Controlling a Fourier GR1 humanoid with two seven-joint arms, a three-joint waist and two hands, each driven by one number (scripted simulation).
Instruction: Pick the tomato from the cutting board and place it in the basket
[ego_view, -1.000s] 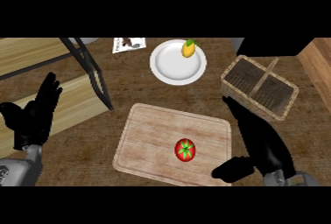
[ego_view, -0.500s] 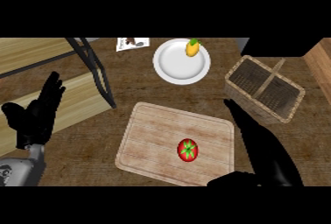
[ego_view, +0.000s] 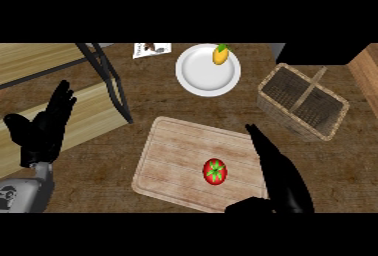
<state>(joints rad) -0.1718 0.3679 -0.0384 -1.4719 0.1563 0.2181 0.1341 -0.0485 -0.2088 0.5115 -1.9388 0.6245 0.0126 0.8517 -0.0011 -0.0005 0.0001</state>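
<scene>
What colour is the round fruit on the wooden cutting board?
Red tomato with a green star-shaped top, seen in the head view.

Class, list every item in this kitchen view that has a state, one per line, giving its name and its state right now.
Red tomato: on the board, not held.
Wooden cutting board: flat on the counter.
Wicker basket: nothing visible inside.
White round plate: carries a yellow item at its rim.
Right hand: open, beside the tomato.
Left hand: open, resting at left.

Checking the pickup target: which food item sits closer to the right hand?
The red tomato on the cutting board, beside the right hand; the yellow one lies on the far plate.
</scene>
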